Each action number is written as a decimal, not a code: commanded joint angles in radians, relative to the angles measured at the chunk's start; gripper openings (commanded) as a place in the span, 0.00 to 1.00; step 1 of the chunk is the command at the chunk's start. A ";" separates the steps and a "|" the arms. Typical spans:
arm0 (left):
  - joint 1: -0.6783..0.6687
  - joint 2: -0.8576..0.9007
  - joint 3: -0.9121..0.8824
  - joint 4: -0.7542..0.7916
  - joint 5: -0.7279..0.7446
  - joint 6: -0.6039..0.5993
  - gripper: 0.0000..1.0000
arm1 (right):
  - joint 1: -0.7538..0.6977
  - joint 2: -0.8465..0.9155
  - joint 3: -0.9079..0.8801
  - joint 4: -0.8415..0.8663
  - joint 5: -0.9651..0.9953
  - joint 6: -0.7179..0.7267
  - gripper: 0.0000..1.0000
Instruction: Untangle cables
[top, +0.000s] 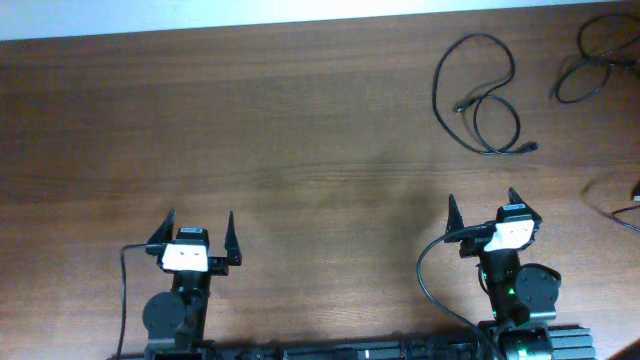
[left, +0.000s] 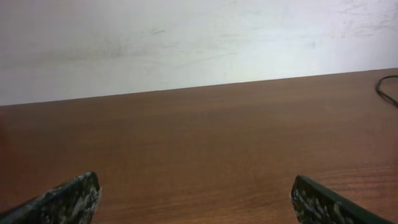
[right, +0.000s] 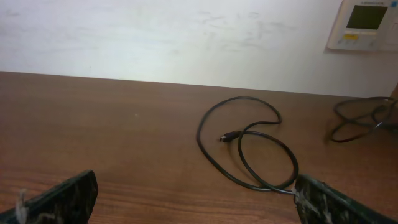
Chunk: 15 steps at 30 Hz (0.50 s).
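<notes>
Your left gripper (top: 200, 225) and right gripper (top: 481, 205) sit spread wide and empty along the lower edge, likely parked clear of the cables (top: 483, 98) looped at upper right.

Brown wooden table against a pale wall, with a control panel at the far right.

The table (top: 300, 130) has a reddish-brown wood-grain top, its grain running left to right, and it fills nearly the whole overhead view; a faint darker patch lies near its middle. Beyond its far edge stands a white wall (left: 186, 37) marked with faint scuffs and smudges. In the right wrist view a white control panel (right: 364, 25) is mounted on that wall at the far right, cut by the top edge, with a greenish-grey display and small buttons beneath it.
</notes>
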 joint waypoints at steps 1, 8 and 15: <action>0.001 -0.003 -0.009 0.001 -0.014 -0.039 0.99 | 0.003 -0.006 -0.008 -0.004 0.008 0.001 0.99; 0.001 -0.003 -0.009 -0.002 -0.036 -0.107 0.99 | 0.003 -0.006 -0.008 -0.004 0.008 0.001 0.99; 0.001 -0.003 -0.009 -0.001 -0.036 -0.107 0.99 | 0.003 -0.006 -0.008 -0.004 0.008 0.001 0.99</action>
